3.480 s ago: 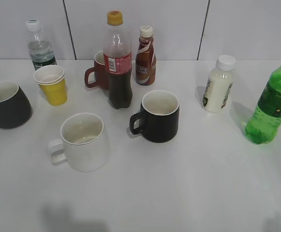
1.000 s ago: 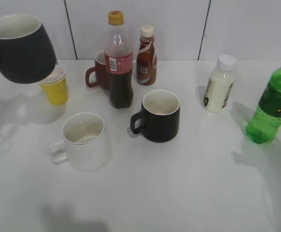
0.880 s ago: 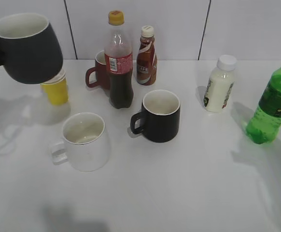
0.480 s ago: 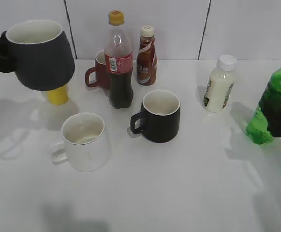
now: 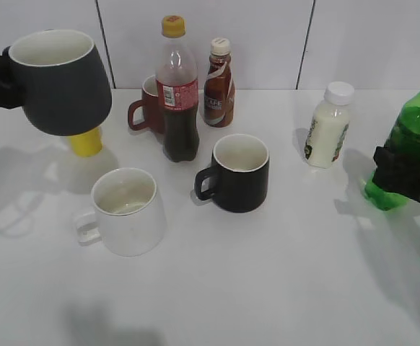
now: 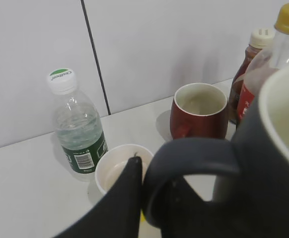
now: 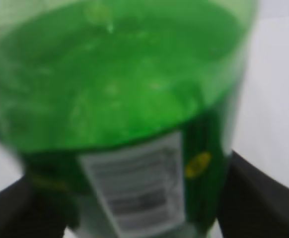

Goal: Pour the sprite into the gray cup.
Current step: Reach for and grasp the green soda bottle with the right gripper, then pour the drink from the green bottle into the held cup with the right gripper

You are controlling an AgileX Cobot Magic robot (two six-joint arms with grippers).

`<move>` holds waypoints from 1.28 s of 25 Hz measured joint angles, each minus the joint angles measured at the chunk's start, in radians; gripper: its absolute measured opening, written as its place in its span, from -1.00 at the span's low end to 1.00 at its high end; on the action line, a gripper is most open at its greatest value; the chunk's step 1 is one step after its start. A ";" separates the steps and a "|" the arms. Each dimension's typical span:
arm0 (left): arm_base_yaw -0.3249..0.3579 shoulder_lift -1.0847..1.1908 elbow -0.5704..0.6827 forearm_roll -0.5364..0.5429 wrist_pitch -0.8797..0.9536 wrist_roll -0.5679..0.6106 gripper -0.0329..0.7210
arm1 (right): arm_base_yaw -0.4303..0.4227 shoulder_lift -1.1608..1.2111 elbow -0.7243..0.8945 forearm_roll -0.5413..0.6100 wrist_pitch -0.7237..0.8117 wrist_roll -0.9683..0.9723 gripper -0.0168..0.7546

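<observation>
The gray cup (image 5: 62, 83) hangs in the air at the upper left, upright, above the yellow paper cup. My left gripper (image 5: 1, 72) is shut on its handle; the left wrist view shows the cup (image 6: 263, 188) close up with my left gripper (image 6: 149, 183) on the handle. The sprite (image 5: 412, 130), a green bottle, stands on the table at the right edge. My right gripper (image 5: 405, 176) grips its lower body. In the right wrist view the sprite (image 7: 124, 89) fills the frame, and my right gripper (image 7: 134, 208) has a dark finger against each side of it.
A cola bottle (image 5: 177, 94), red mug (image 5: 146, 108) and brown coffee bottle (image 5: 217, 83) stand at the back. A black mug (image 5: 237, 173) and white mug (image 5: 127, 210) stand mid-table. A white milk bottle (image 5: 327, 126) stands left of the sprite. A water bottle (image 6: 77, 124) stands by the wall.
The gray cup was lifted off the table at the left and carried up and a little right; it has held still lately. My right gripper came in from the right and closed round the sprite.
</observation>
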 joint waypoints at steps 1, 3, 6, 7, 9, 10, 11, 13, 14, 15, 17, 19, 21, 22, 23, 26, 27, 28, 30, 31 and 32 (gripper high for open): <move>-0.001 0.000 0.000 0.000 0.000 0.000 -0.75 | 0.000 0.001 -0.002 -0.006 0.000 -0.006 0.17; -0.012 0.000 0.000 -0.002 0.003 0.000 -0.75 | 0.000 -0.012 0.001 -0.042 0.014 -0.061 0.15; -0.068 0.000 0.000 -0.003 0.015 0.000 -0.75 | 0.008 -0.090 0.010 -0.114 0.076 -0.154 0.15; -0.097 0.000 0.000 -0.003 0.024 0.000 -0.75 | 0.023 -0.127 0.010 -0.119 0.105 -0.178 0.15; -0.157 0.000 0.000 -0.004 0.048 -0.001 -0.75 | 0.067 -0.226 0.010 -0.095 0.196 -0.260 0.15; -0.191 0.000 0.000 -0.005 0.065 -0.001 -0.75 | 0.099 -0.268 0.010 -0.069 0.245 -0.313 0.15; -0.220 0.000 0.000 -0.005 0.081 -0.001 -0.75 | 0.136 -0.316 0.010 -0.039 0.283 -0.364 0.15; -0.285 0.000 0.000 -0.005 0.099 -0.001 -0.75 | 0.209 -0.406 0.008 0.009 0.362 -0.494 0.15; -0.316 0.000 0.000 -0.005 0.105 -0.001 -0.75 | 0.250 -0.438 0.007 0.030 0.394 -0.553 0.15; -0.340 0.000 0.000 -0.005 0.110 -0.001 -0.75 | 0.282 -0.472 0.002 0.063 0.432 -0.630 0.15; -0.394 0.000 0.000 -0.003 0.110 -0.001 -0.75 | 0.348 -0.516 -0.019 0.116 0.518 -0.796 0.15; -0.437 0.007 0.000 0.015 0.109 -0.001 -0.75 | 0.393 -0.540 -0.046 0.179 0.582 -0.941 0.15; -0.479 0.025 0.000 0.033 0.110 -0.001 -0.75 | 0.422 -0.545 -0.076 0.221 0.617 -1.065 0.15; -0.494 0.033 0.000 0.038 0.110 -0.001 -0.75 | 0.429 -0.545 -0.091 0.234 0.627 -1.125 0.15; -0.510 0.042 0.000 0.041 0.110 -0.001 -0.75 | 0.433 -0.545 -0.104 0.240 0.634 -1.179 0.15; -0.539 0.057 -0.001 0.042 0.109 -0.001 -0.75 | 0.436 -0.545 -0.135 0.249 0.657 -1.307 0.15; -0.544 0.063 -0.006 0.042 0.109 -0.001 -0.75 | 0.436 -0.546 -0.144 0.249 0.670 -1.335 0.15; -0.548 0.071 -0.014 0.043 0.110 -0.001 -0.75 | 0.436 -0.546 -0.151 0.243 0.677 -1.353 0.15; -0.554 0.085 -0.031 0.043 0.109 -0.001 -0.75 | 0.436 -0.546 -0.154 0.216 0.679 -1.384 0.15; -0.555 0.091 -0.041 0.043 0.106 -0.001 -0.75 | 0.436 -0.546 -0.155 0.195 0.679 -1.392 0.15; -0.557 0.098 -0.047 0.043 0.102 -0.001 -0.75 | 0.436 -0.546 -0.155 0.179 0.681 -1.397 0.15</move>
